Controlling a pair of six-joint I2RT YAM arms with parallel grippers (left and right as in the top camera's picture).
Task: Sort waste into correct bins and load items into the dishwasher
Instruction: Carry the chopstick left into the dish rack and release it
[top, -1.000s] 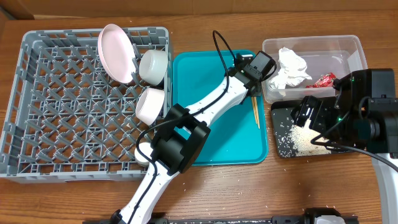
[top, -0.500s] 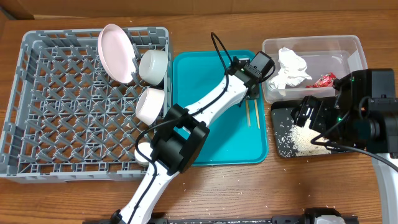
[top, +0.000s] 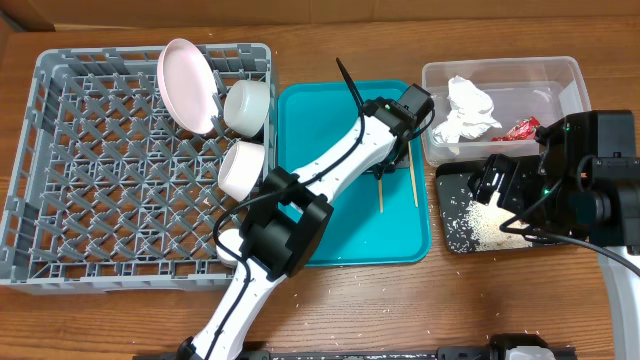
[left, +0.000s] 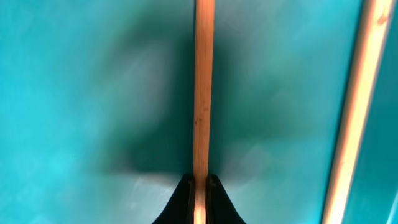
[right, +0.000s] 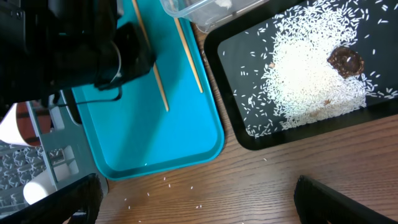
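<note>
Over the teal tray (top: 305, 120), the left gripper (left: 199, 186) is clenched on one wooden chopstick (left: 202, 93), pinching it near its middle; the second chopstick (left: 350, 112) lies beside it on the tray, apart from it. Right of that tray, the right gripper (right: 199, 203) hangs with its fingers spread wide, grasping nothing, above the counter (right: 280, 180) by the black tray (right: 230, 56), which holds white rice (right: 305, 81) and a brown food scrap (right: 345, 60). A crumpled napkin (top: 465, 110) and red wrapper (top: 523, 128) sit in the clear tub (top: 540, 70). Plate (top: 187, 85), two bowls (top: 247, 105) and cup (top: 230, 245) stand in the grey dish rack (top: 100, 180).
</note>
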